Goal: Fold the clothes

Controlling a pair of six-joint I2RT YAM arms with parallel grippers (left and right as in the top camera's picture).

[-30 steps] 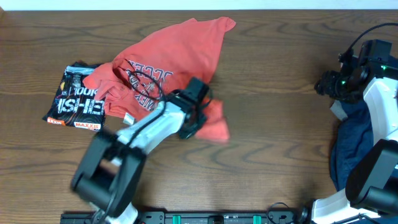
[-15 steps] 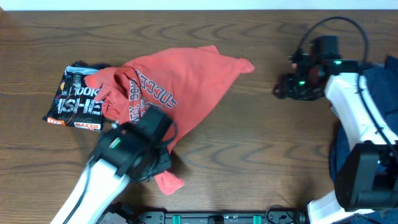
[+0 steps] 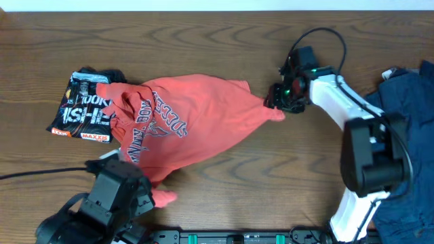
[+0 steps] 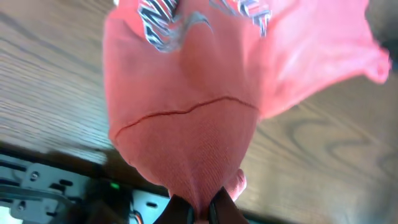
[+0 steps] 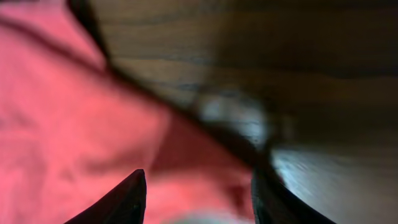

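Observation:
The coral-red T-shirt with white-and-navy lettering lies stretched across the middle of the table. My left gripper is shut on its near corner by the front edge; the wrist view shows the cloth pinched between the jaws. My right gripper is at the shirt's right tip with its fingers open around the red cloth; the fingertips straddle it. A black T-shirt with white lettering lies folded at the left, partly under the red one. A navy blue garment lies at the right edge.
The brown wooden table fills the view. A black cable runs in from the left front. The right arm's cable loops above its wrist.
My left gripper pulled the shirt's corner toward the front edge. My right arm swung left from the navy pile to the shirt's right tip. The shirt stretched out between them.

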